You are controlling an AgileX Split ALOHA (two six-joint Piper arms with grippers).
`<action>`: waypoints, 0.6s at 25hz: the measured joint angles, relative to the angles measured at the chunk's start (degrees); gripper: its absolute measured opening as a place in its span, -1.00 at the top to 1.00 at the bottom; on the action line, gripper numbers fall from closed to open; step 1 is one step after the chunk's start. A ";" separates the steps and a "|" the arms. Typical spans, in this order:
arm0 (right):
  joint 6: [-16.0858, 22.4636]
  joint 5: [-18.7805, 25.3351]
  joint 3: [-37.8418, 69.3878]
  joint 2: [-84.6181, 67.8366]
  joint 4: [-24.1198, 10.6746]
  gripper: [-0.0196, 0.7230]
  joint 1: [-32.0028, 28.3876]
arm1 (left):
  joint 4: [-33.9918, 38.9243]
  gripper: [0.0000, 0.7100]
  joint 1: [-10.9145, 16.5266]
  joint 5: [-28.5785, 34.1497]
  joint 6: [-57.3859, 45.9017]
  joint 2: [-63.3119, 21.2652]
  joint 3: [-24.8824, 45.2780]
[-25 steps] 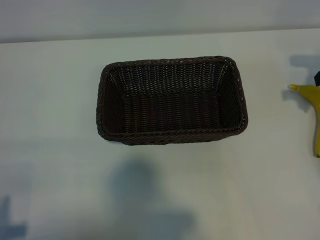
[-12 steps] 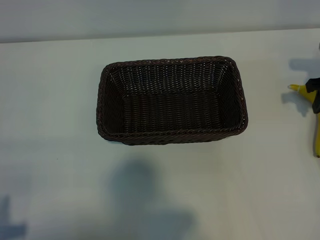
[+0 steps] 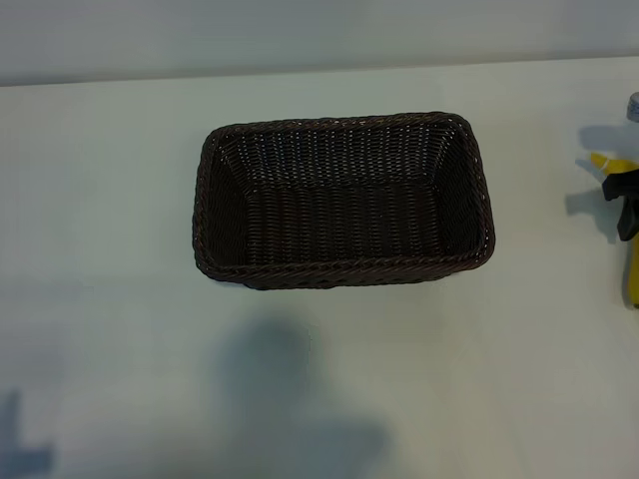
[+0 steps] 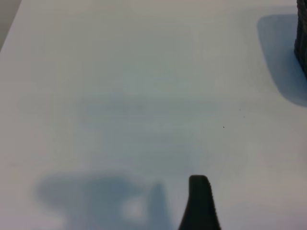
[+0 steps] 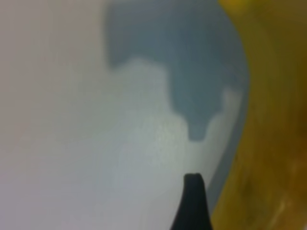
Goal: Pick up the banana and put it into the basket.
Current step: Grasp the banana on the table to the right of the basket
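The bench (image 3: 100,299) carries a dark wicker basket (image 3: 344,267), set open side up and holding nothing, ready to receive the fruit. The banana (image 3: 633,279) lies well to the right of the basket, at the edge of the exterior view, only partly seen. The right gripper (image 3: 625,205) sits right at the banana's stem end, its fingers (image 5: 192,203) spread wide and gripping nothing, apparently lining up a grasp. The left gripper is parked left of the basket; its fingers (image 4: 200,203) stand wide apart, empty.

Banana (image 5: 268,120) beside dark fingertip (image 5: 193,201)
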 joint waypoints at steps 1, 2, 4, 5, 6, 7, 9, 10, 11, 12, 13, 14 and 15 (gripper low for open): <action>0.00 -0.20 0.00 0.51 -0.06 -0.63 0.00 | 0.00 -0.59 0.00 0.00 0.00 0.00 0.00; 0.05 -0.25 0.00 1.01 -0.24 -0.63 0.00 | 0.00 -0.59 0.00 0.00 0.00 0.00 0.00; 0.20 -0.38 0.00 2.13 -0.43 -0.63 0.00 | 0.00 -0.59 0.00 0.00 0.00 0.00 0.00; 0.19 -0.43 0.00 2.54 -0.51 -0.63 0.00 | 0.00 -0.59 0.00 0.00 0.00 0.00 0.00; 0.19 -0.43 0.00 2.81 -0.50 -0.63 0.00 | 0.00 -0.59 0.00 0.00 0.00 0.00 0.00; 0.19 -0.43 0.00 3.09 -0.50 -0.63 0.00 | 0.00 -0.59 0.00 0.00 0.00 0.00 0.00; 0.19 -0.43 0.00 3.21 -0.52 -0.63 0.00 | 0.00 -0.59 0.00 0.00 0.00 0.00 0.00; 0.19 -0.54 0.00 3.21 -0.52 -0.63 0.00 | 0.00 -0.59 0.00 0.00 0.00 0.00 0.00; 0.19 -0.62 0.00 3.21 -0.52 -0.63 0.00 | 0.00 -0.59 0.00 0.00 0.00 0.00 0.00; 0.19 -0.68 0.00 3.21 -0.52 -0.63 0.00 | 0.00 -0.59 0.00 0.00 0.00 0.00 0.00; 0.25 -0.80 0.00 3.21 -0.52 -0.63 0.00 | 0.00 -0.59 0.00 0.00 0.00 0.00 0.00; 0.25 -0.88 0.00 3.21 -0.52 -0.63 0.00 | 0.00 -0.59 0.00 0.00 0.00 0.00 0.00; 0.25 -0.90 0.00 3.21 -0.52 -0.61 0.00 | 0.00 -0.59 0.00 0.00 0.00 0.00 0.00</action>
